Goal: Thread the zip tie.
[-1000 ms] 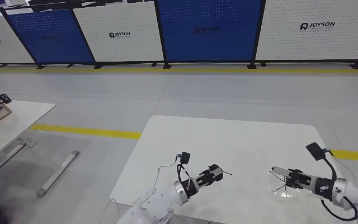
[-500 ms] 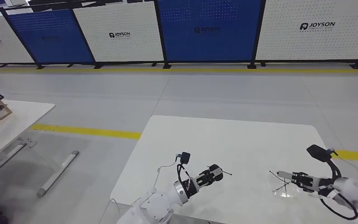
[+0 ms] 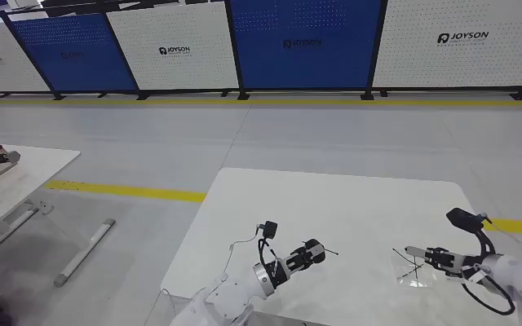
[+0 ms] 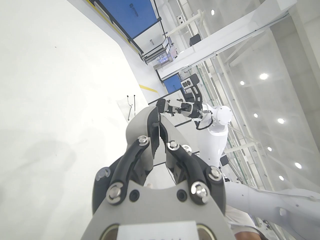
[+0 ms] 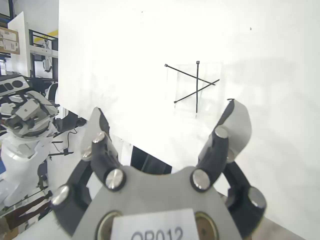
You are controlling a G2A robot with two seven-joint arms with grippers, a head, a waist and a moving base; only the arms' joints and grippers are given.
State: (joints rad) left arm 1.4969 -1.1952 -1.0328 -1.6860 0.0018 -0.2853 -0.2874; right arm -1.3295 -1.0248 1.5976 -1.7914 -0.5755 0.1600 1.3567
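Found 1 zip tie (image 3: 330, 252) pinched between the pressed-together jaws of the left gripper (image 4: 158, 118), above the table (image 3: 342, 204) near its front edge, with 1 end projecting toward the other arm. Judged held so to present that end for threading. Found 3 spare zip ties (image 5: 197, 83) lying crossed on a clear sheet (image 5: 212, 98) toward the table's right side. Noted right gripper (image 5: 166, 106) just short of that pile, jaws spread wide, holding nothing. Judged poised for a pick.

Three black zip ties (image 5: 197, 88) crossed on table (image 5: 125, 51)
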